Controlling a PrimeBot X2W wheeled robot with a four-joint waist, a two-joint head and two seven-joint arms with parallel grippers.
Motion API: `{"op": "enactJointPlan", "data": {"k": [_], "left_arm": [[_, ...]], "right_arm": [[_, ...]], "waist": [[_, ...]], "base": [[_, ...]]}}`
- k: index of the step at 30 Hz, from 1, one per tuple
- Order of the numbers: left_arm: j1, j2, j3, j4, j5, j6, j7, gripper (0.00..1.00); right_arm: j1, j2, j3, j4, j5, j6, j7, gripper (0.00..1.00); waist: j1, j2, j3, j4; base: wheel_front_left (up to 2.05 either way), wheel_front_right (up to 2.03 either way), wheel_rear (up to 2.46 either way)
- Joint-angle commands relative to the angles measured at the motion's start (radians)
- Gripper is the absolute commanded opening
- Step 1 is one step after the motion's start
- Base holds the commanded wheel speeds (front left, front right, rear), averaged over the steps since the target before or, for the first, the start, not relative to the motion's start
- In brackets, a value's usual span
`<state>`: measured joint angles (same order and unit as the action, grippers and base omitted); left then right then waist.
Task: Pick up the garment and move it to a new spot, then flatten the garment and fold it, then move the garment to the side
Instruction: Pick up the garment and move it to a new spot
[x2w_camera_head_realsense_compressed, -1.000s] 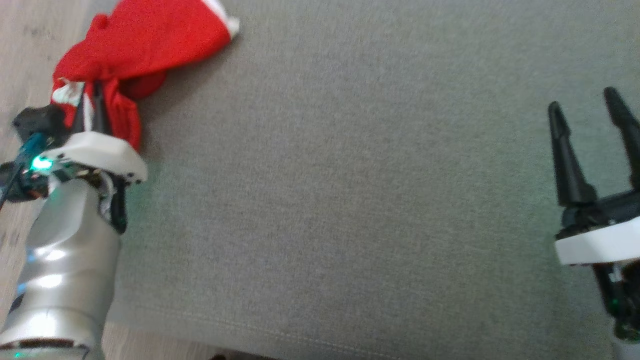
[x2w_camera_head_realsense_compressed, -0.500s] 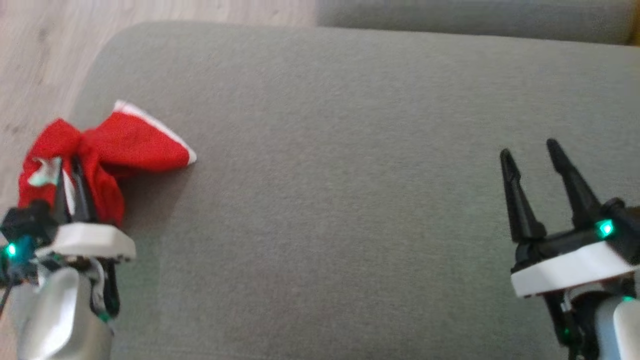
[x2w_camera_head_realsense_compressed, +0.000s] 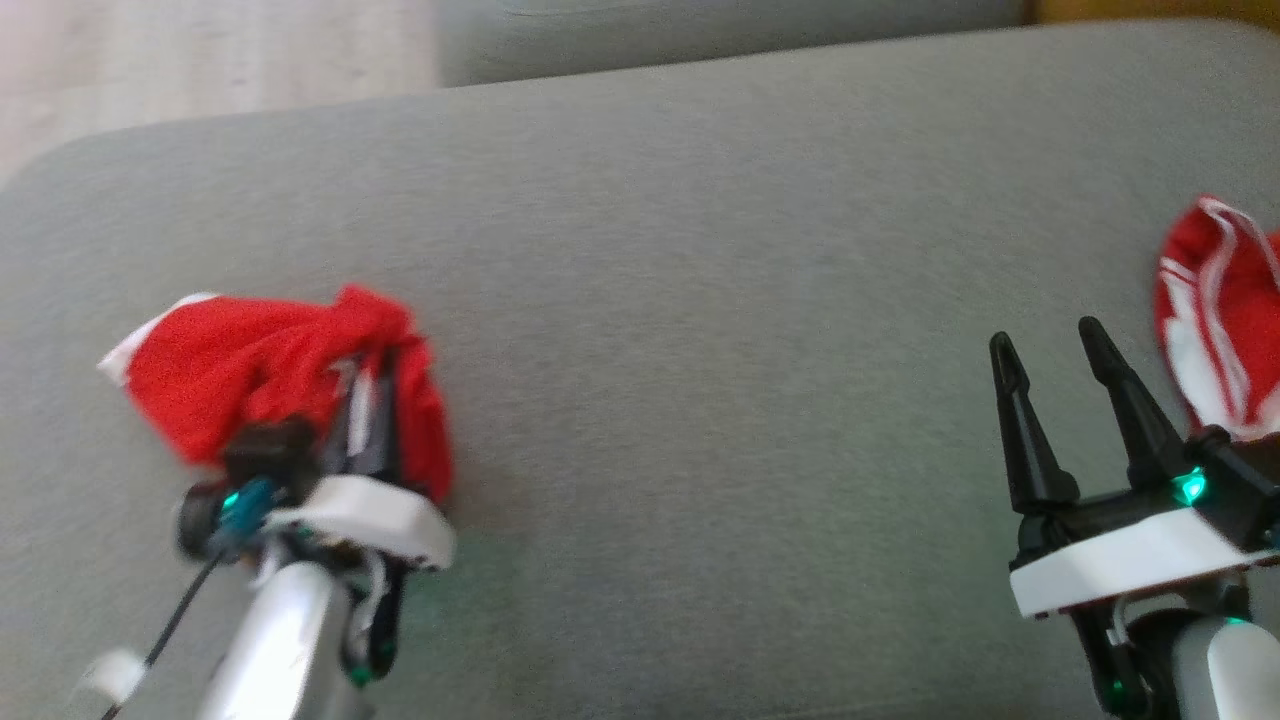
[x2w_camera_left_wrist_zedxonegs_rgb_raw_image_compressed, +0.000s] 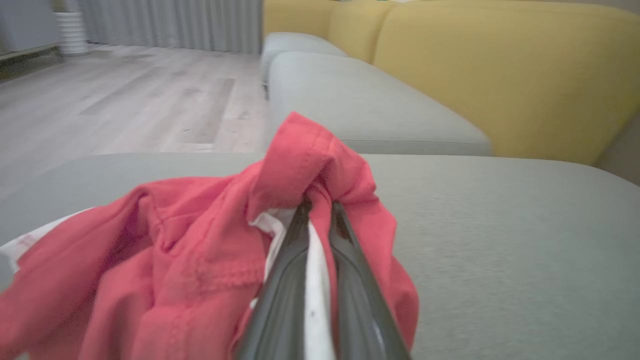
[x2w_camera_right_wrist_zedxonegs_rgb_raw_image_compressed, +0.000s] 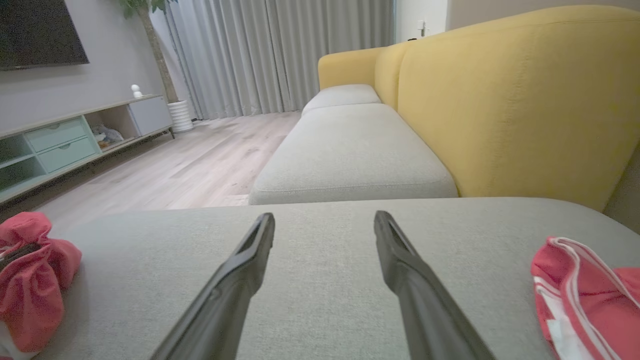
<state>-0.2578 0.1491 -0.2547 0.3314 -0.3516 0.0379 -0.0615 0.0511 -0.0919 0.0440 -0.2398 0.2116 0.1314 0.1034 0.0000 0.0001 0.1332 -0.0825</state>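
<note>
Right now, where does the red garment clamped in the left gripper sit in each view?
Head view: garment at lower left, bunched around the left gripper.
Left wrist view: garment from centre to lower left, wrapped over the gripper's tips.
Right wrist view: garment at the far left edge.
Shared landmark: the grey cushion beneath it.

- Tips of left gripper (x2w_camera_left_wrist_zedxonegs_rgb_raw_image_compressed: 319, 206) buried in red garment (x2w_camera_left_wrist_zedxonegs_rgb_raw_image_compressed: 190, 260), toward grey cushion's (x2w_camera_head_realsense_compressed: 700, 300) left end.
- At cushion's right end, second red cloth (x2w_camera_head_realsense_compressed: 1215, 320) cropped by frame edge.
</note>
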Motion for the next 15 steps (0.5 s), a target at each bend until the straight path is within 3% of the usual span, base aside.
{"op": "enactJointPlan", "data": {"k": [1, 9, 15], "left_arm": [[-0.069, 0.009, 0.022, -0.027, 0.011, -0.006, 0.002, 0.0], [-0.183, -0.062, -0.133, 0.036, 0.06, -0.069, 0.009, 0.0], [-0.22, -0.089, -0.282, 0.106, 0.084, -0.122, 0.011, 0.0]], "right_arm": [[-0.036, 0.001, 0.021, -0.029, 0.006, -0.001, -0.011, 1.0], [-0.055, 0.011, 0.022, 0.01, 0.028, -0.001, -0.038, 1.0], [-0.073, 0.016, 0.023, 0.047, 0.035, -0.001, -0.064, 1.0]], "waist": [[0.0, -0.0001, 0.031, -0.065], [0.0, -0.0001, 0.103, -0.205], [0.0, -0.0001, 0.145, -0.255]], "base": [[0.0, 0.0, 0.0], [0.0, 0.0, 0.0], [0.0, 0.0, 0.0]]}}
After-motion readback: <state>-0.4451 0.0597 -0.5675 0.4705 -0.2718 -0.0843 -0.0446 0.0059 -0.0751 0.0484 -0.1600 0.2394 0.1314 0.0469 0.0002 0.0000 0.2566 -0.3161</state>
